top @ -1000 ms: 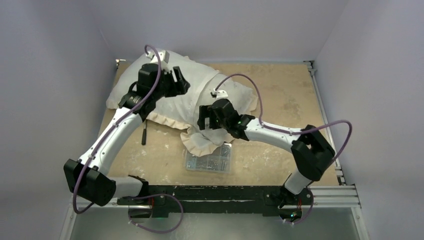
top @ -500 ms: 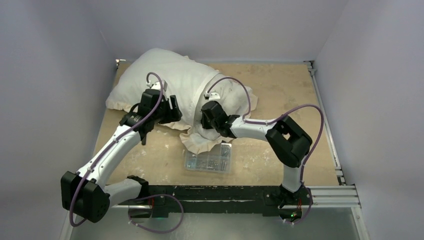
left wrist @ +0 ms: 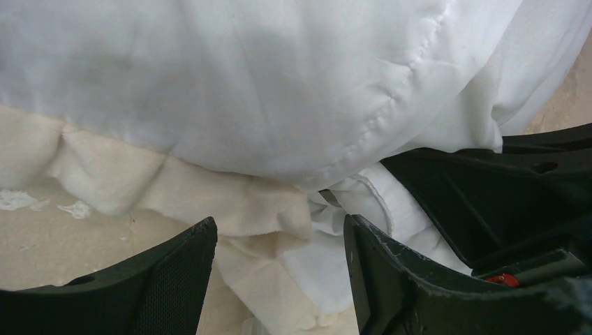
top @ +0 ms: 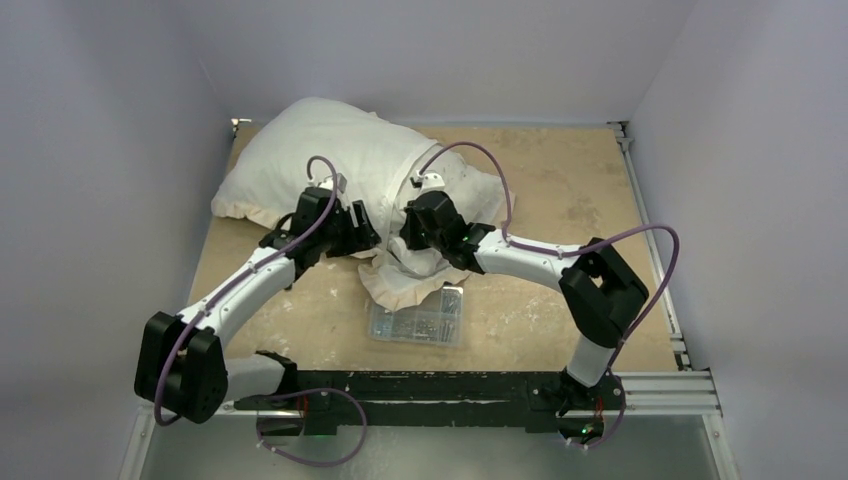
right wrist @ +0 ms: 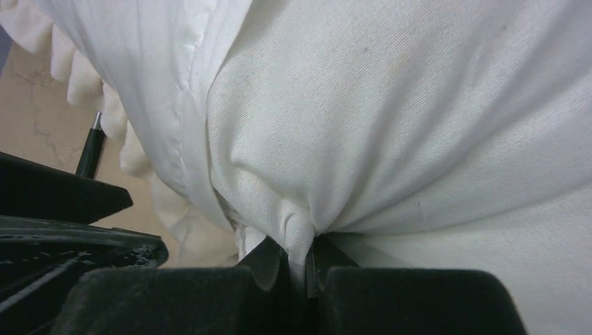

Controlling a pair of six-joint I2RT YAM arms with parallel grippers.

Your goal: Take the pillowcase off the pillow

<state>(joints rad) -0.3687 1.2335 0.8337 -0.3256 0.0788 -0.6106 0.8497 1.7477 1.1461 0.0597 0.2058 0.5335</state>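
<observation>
**Right, anchor pinched, left claw lining up on the frill**

Nearest me, at 6 o'clock, the clear box (top: 417, 323) holds a scatter of small metal bits, too small to name. The pillowcase (top: 398, 284) frill laps its far edge. Just past that, my left gripper (left wrist: 278, 241) is spread wide with frill and hem between its fingers and nothing caught, set, I'd say, to peel the cover. My right gripper (right wrist: 297, 259) is pressed tight on a tuck of plump cloth. I take that for the pillow (right wrist: 433, 139), held as an anchor. Farther out, 11 to 12 o'clock, the bundle lies on the table (top: 570, 190), cover mostly on.
</observation>
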